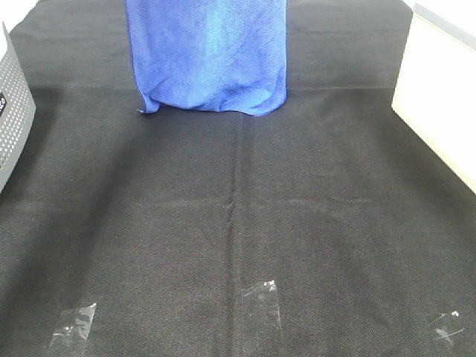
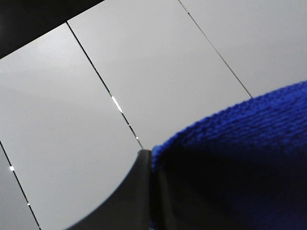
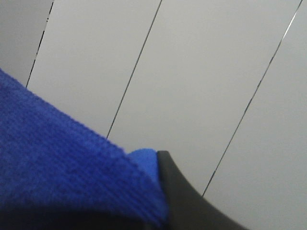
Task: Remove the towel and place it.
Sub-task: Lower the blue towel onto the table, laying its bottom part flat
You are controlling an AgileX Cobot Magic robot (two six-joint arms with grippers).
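Note:
The blue towel (image 1: 208,56) hangs down from above the top edge of the exterior view. Its lower hem rests on the black table covering (image 1: 238,216) at the far middle. Neither gripper shows in the exterior view. In the left wrist view my left gripper (image 2: 152,160) is raised, with one dark finger (image 2: 134,196) pressed against a fold of the towel (image 2: 240,158). In the right wrist view my right gripper (image 3: 159,160) also has a dark finger (image 3: 192,206) against the towel (image 3: 57,163). Both appear shut on the towel's upper edge, with a pale panelled surface behind.
A grey perforated basket (image 1: 11,111) stands at the left edge. A cream box (image 1: 439,97) stands at the right edge. Pieces of clear tape (image 1: 262,301) lie on the covering near the front, with others at the left (image 1: 74,327) and right (image 1: 446,327).

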